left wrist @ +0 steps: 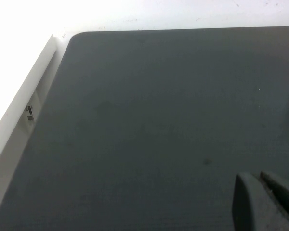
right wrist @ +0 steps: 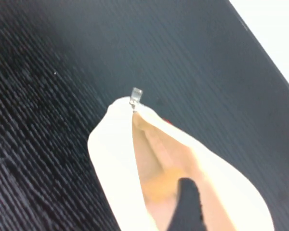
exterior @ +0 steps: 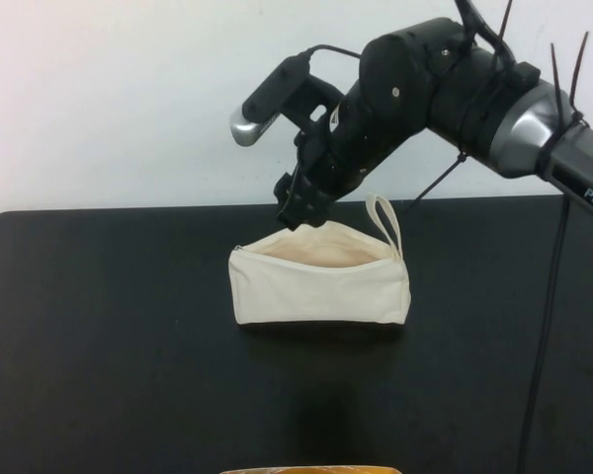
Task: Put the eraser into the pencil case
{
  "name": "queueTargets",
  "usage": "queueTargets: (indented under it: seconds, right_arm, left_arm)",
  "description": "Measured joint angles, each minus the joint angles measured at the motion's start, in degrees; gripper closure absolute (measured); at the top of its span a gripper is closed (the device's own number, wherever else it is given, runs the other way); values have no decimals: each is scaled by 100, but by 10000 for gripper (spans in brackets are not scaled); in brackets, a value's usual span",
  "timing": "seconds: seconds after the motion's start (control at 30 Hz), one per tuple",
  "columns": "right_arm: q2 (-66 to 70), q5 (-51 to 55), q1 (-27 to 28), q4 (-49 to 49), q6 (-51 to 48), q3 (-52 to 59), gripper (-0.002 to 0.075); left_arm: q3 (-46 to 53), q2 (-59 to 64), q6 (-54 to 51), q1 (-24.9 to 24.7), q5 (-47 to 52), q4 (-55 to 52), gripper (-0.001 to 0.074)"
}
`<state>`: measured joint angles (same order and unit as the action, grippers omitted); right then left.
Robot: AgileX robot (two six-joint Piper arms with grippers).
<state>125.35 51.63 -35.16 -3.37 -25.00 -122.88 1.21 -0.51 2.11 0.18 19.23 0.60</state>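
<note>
The cream-white pencil case (exterior: 321, 288) lies near the middle of the black table, its zipper open at the top, beige lining showing and the loop strap (exterior: 385, 222) at its right end. My right gripper (exterior: 301, 209) hangs just above the left part of the opening, open. In the right wrist view one dark finger (right wrist: 187, 204) reaches over the open pencil case (right wrist: 113, 159). A blurred tan-orange patch (right wrist: 158, 186), apparently the eraser, lies on the lining beside that finger, not gripped. My left gripper (left wrist: 259, 179) is shut and empty over bare table, out of the high view.
The black table (exterior: 99, 355) has rounded corners and ends at a white wall behind. The right arm's cable (exterior: 549, 326) hangs down at the right. A tan object's edge (exterior: 311, 470) shows at the front. A white ledge (left wrist: 24, 101) borders the table.
</note>
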Motion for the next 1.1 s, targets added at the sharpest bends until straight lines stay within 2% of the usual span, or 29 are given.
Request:
queueTargets:
  seconds: [0.07, 0.17, 0.23, 0.37, 0.43, 0.6, 0.8, 0.97, 1.1]
  right_arm:
    - [-78, 135, 0, 83, 21, 0, 242]
    - [-263, 399, 0, 262, 46, -111, 314]
    - [-441, 606, 0, 433, 60, -261, 398]
    - [-865, 984, 0, 705, 60, -787, 623]
    - [-1124, 1200, 0, 760, 98, -1085, 683]
    - [-1788, 1794, 0, 992, 251, -1613, 720]
    - [-2607, 1794, 0, 1318, 515, -1601, 726]
    - [-3545, 1794, 0, 964, 386, -1054, 726]
    - [-4480, 1794, 0, 740, 187, 130, 727]
  left_arm:
    - [0, 0, 0, 0, 0, 0, 736]
    - [0, 0, 0, 0, 0, 0, 736]
    - [0, 0, 0, 0, 0, 0, 736]
    - [0, 0, 0, 0, 0, 0, 736]
    - [0, 0, 0, 0, 0, 0, 736]
    - [0, 0, 0, 0, 0, 0, 736]
    - [0, 0, 0, 0, 0, 9, 736]
    - [0, 0, -11, 0, 0, 9, 736]
    - [0, 0, -1, 0, 0, 9, 736]
